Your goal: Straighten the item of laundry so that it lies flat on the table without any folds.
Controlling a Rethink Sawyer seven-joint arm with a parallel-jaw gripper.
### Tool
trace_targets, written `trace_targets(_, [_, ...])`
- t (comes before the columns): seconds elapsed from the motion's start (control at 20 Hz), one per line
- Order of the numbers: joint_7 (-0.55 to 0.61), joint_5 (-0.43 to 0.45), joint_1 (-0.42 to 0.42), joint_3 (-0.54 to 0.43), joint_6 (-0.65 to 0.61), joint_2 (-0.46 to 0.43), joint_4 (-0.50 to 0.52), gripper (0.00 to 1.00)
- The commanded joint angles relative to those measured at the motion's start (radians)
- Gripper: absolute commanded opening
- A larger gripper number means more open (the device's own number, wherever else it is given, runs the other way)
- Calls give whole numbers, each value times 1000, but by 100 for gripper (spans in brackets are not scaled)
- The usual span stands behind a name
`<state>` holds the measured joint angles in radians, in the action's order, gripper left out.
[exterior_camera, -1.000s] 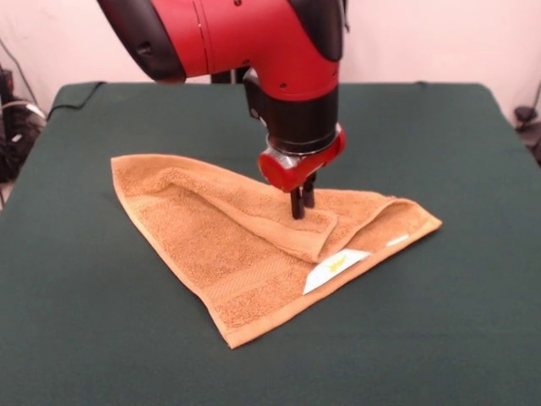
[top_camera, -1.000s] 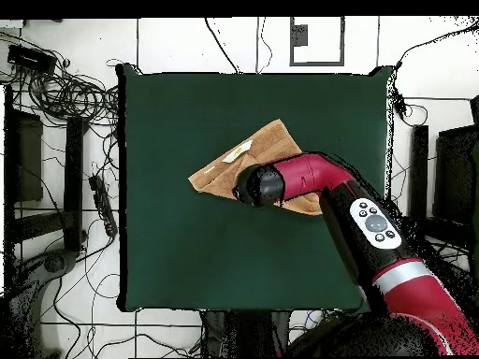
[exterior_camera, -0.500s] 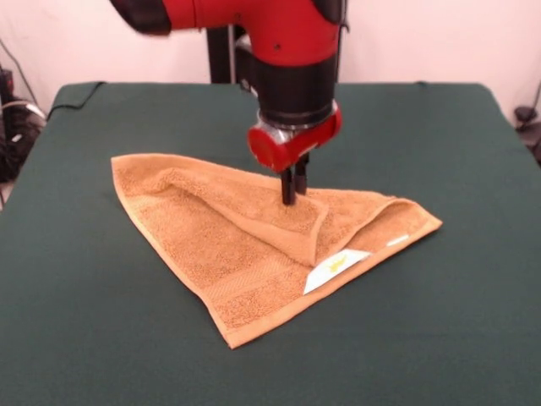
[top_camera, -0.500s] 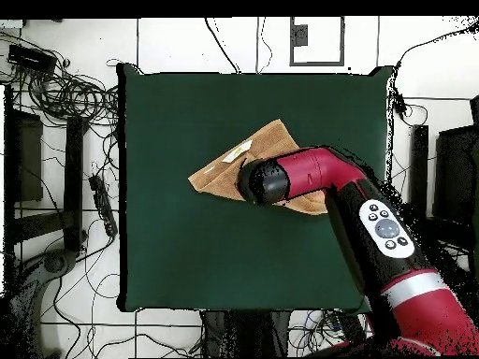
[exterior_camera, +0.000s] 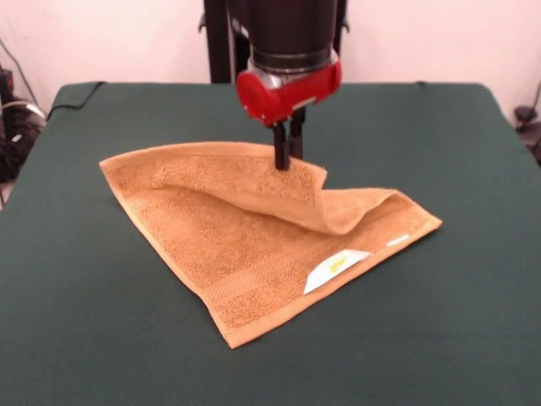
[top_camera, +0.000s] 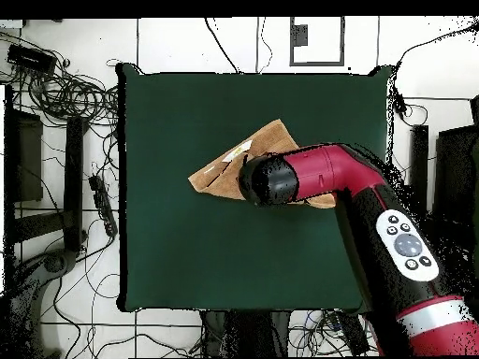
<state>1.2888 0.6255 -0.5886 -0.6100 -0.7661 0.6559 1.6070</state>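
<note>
A robot lab: loose cables (top_camera: 65, 89) sprawl around the table (top_camera: 187, 243).

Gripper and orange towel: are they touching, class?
Touching. The front view shows the gripper shut on the orange towel, pinching its folded flap and lifting it.

The table (exterior_camera: 101, 338), a dark green cloth surface, carries one orange-tan towel (exterior_camera: 245, 254) near its centre. The towel lies partly folded, its white label (exterior_camera: 336, 269) toward five o'clock in the front view.
</note>
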Motion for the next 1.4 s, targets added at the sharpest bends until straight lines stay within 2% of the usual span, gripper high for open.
trace_targets(0.05, [27,-60,1,37,-116,21,128,0])
trace_targets(0.7, [40,-69,-16,95,-77,-27,159,0])
trace_targets(1.4, [93,-92,-49,162,-28,47,277,0])
